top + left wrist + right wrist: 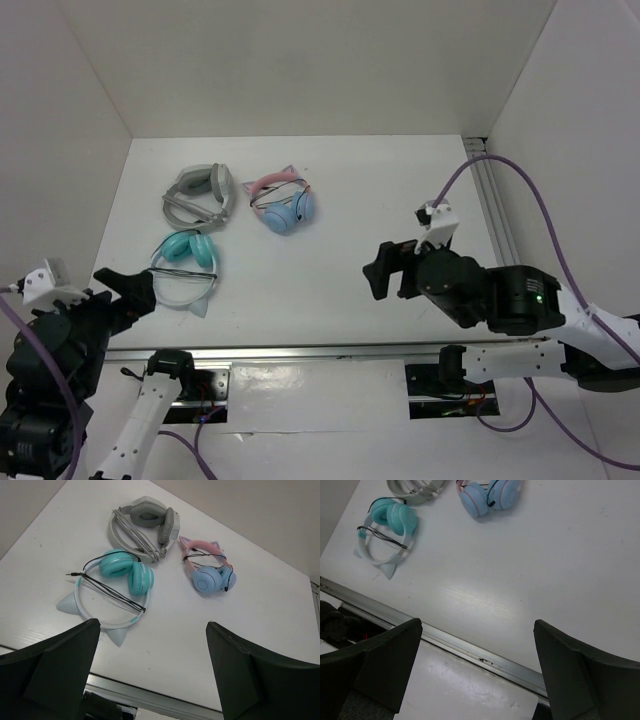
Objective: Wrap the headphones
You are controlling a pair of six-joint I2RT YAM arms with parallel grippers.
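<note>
Left wrist view: headphones [139,578] flat on counter [250,595], ahead of left tool [152,625], spread wide, empty; right tool [477,625] likewise released. Risk of snagging thin cable [112,594], or knocking grey-white headphones [169,526] just beyond.

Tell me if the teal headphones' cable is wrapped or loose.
Wrapped: the black cable crosses the headband of the teal headphones, only its plug end sticking out.

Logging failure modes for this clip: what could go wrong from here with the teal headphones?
1. The thin black cable crossing the teal headphones could snag on a finger of the open left gripper and pull loose.
2. The grey-white headphones lie very close to the teal cups, so a grasp there might knock them.
</note>
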